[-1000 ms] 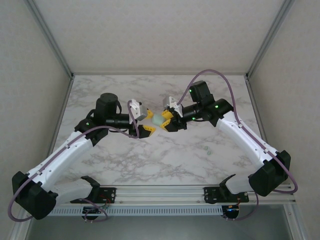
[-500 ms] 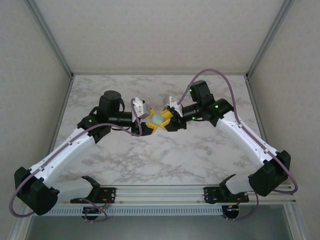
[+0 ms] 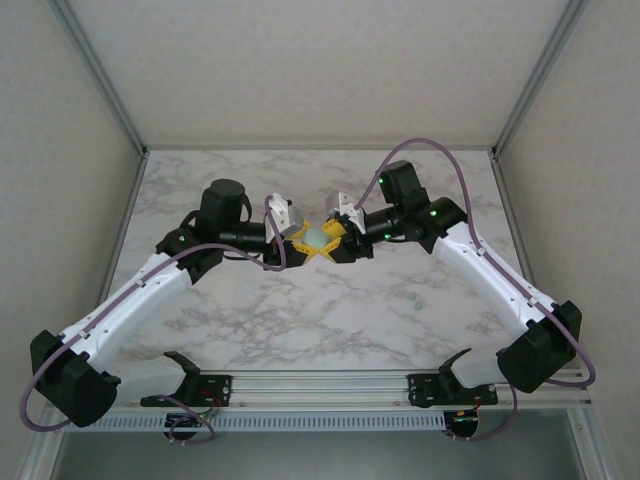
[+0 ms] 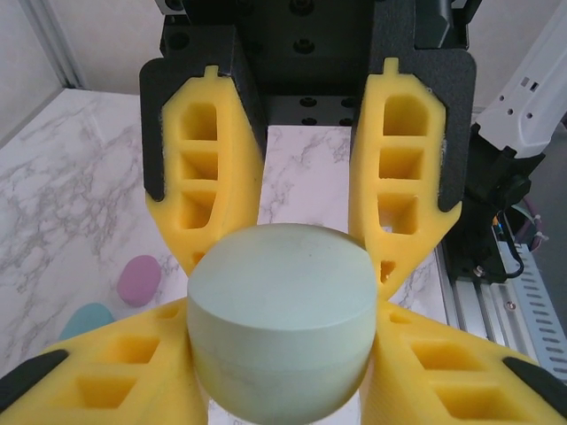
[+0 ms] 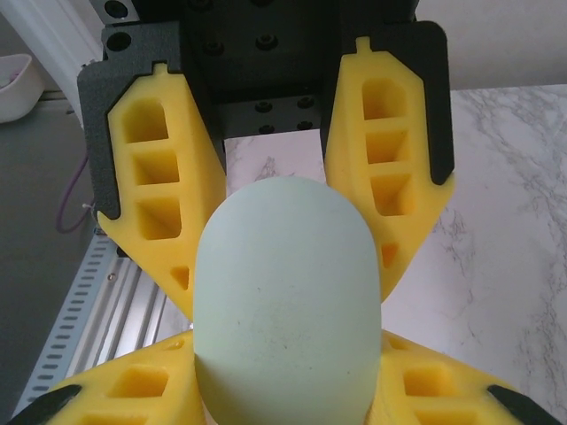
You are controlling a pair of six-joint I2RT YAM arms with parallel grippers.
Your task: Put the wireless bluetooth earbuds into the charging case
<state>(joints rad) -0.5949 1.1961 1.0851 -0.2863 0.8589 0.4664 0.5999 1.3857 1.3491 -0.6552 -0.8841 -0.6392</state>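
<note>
1. Two earbuds lie loose on the marble-patterned table (image 3: 300, 310), at the left of the left wrist view: a pink-purple earbud (image 4: 139, 280) and, just beside it, a teal earbud (image 4: 87, 320). They are smooth, rounded pebbles of plastic. You should expect them to be very light, hard and slippery, so pinch across the broad sides with the fingertips only, and gently.
2. Your left gripper (image 3: 303, 244) is clamped on one end of the charging case (image 3: 317, 238), its yellow foam fingers pressed against both flanks.
3. That case hangs in the air between the two arms, above the table's middle. It is a pale green, matte, capsule-shaped shell with a faint seam (image 4: 275, 354) running round it (presumably where the lid parts). It is likely stiff and light, and its curved sides give little purchase, so hold it on the flanks, clear of the seam.
4. Your right gripper (image 3: 332, 240) grips the opposite end the same way, with ribbed foam fingers snug on the shell.
5. Further right, pale specks (image 3: 419, 302) lie on the table, well apart from the case. They may be more buds, but they are too small to tell.
</note>
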